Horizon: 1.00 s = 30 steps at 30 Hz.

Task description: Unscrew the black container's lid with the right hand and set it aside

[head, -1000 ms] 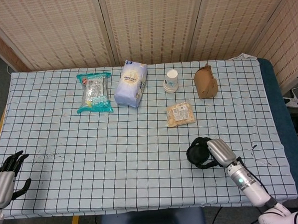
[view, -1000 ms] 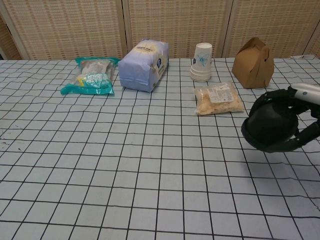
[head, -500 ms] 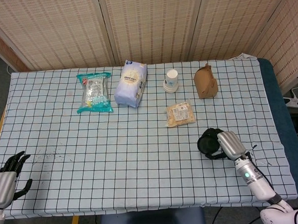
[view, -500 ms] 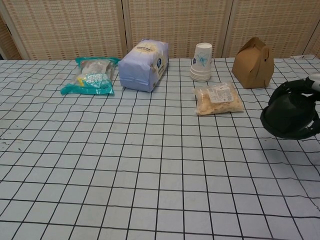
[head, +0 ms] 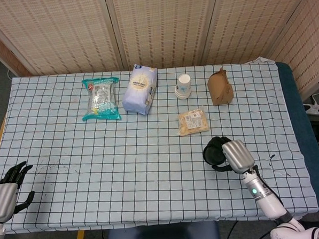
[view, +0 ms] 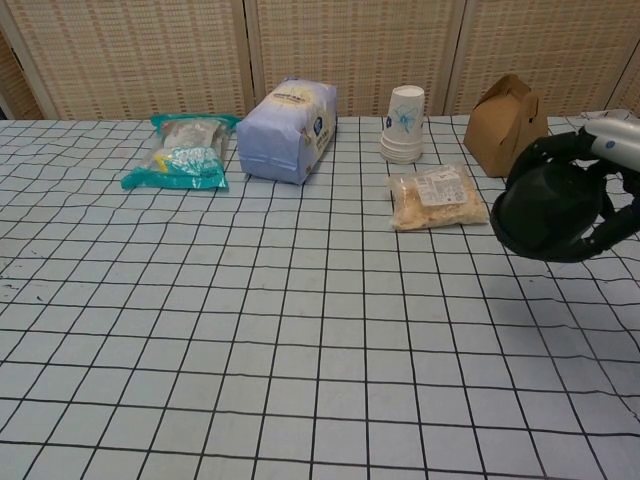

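The black container is a round dark thing at the right of the checked table. My right hand grips it from the right, with dark fingers curled around it. In the chest view the black container hangs tilted above the cloth, with a faint shadow below it, and my right hand reaches in from the right edge. I cannot tell the lid apart from the body. My left hand rests off the table's front left corner, fingers apart and holding nothing.
Along the back stand a teal snack bag, a lavender bag, stacked paper cups and a brown paper box. A clear packet of snacks lies just behind the container. A wicker screen closes off the rear.
The right hand carried the container to the right, then back to the left and a little higher. The left hand has barely moved.
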{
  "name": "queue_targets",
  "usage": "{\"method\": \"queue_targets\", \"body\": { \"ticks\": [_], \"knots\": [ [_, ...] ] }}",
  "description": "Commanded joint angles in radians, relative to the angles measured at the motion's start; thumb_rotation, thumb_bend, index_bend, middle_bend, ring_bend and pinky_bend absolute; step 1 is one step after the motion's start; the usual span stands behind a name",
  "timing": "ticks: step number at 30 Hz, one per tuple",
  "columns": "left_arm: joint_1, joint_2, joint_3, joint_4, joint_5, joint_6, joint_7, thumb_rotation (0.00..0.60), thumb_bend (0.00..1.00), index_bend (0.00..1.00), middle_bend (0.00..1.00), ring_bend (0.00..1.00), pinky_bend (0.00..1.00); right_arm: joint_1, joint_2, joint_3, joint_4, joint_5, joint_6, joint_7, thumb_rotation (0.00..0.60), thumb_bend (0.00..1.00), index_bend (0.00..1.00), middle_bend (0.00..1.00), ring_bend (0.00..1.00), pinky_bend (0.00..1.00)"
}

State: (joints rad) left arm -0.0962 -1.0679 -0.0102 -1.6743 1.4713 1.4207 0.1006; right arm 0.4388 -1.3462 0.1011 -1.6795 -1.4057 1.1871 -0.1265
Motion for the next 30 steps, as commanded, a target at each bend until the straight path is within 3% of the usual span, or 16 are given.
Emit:
{"method": "queue_targets", "body": {
  "ticks": [1,4,8,11,13,17,23,26,30],
  "knots": [
    [0.0,0.0,-0.001,0.0,-0.002,0.0,-0.001,0.6,0.39,0.15,0.06,0.09,0.41,0.018,0.068,0.029,-0.157,0.006,-0.003,-0.064,0.6,0.21,0.55,0.52,0.49,0.67],
    [0.0,0.001,-0.001,-0.001,-0.002,0.0,-0.005,0.6,0.39,0.15,0.06,0.09,0.41,0.018,0.041,0.015,-0.091,0.064,-0.027,-0.136,0.6,0.22,0.55,0.52,0.49,0.67],
    [-0.001,0.002,0.0,-0.001,0.0,-0.002,-0.008,0.6,0.39,0.15,0.06,0.09,0.41,0.023,-0.051,-0.004,0.104,0.209,-0.1,-0.203,0.6,0.21,0.55,0.52,0.49,0.67],
    [-0.005,0.001,0.001,0.0,-0.001,-0.01,-0.006,0.6,0.39,0.15,0.06,0.09,0.41,0.023,-0.132,-0.025,0.247,0.244,-0.125,-0.235,0.6,0.21,0.56,0.52,0.49,0.68],
    [-0.006,0.002,0.005,-0.001,-0.001,-0.017,-0.002,0.6,0.39,0.15,0.06,0.09,0.41,0.022,-0.163,-0.029,0.286,0.232,-0.118,-0.234,0.6,0.21,0.56,0.52,0.49,0.68],
    [-0.005,0.006,0.007,-0.004,-0.006,-0.021,0.003,0.6,0.39,0.15,0.06,0.09,0.41,0.021,-0.133,-0.012,0.176,0.144,-0.045,-0.201,0.6,0.21,0.56,0.52,0.49,0.68],
    [-0.004,0.007,0.005,-0.008,-0.002,-0.012,0.001,0.6,0.39,0.15,0.06,0.09,0.41,0.019,0.002,0.027,-0.119,0.07,0.014,-0.169,0.6,0.21,0.56,0.52,0.5,0.68],
    [-0.003,0.006,0.005,-0.008,0.001,-0.009,-0.001,0.6,0.39,0.15,0.06,0.09,0.41,0.014,0.032,0.031,-0.149,0.065,0.021,-0.158,0.6,0.21,0.56,0.52,0.49,0.68],
    [-0.005,0.004,0.005,-0.003,-0.001,-0.014,-0.002,0.6,0.39,0.15,0.06,0.09,0.41,0.008,0.024,0.02,-0.08,0.111,-0.009,-0.137,0.6,0.21,0.56,0.52,0.49,0.68]
  ]
}}
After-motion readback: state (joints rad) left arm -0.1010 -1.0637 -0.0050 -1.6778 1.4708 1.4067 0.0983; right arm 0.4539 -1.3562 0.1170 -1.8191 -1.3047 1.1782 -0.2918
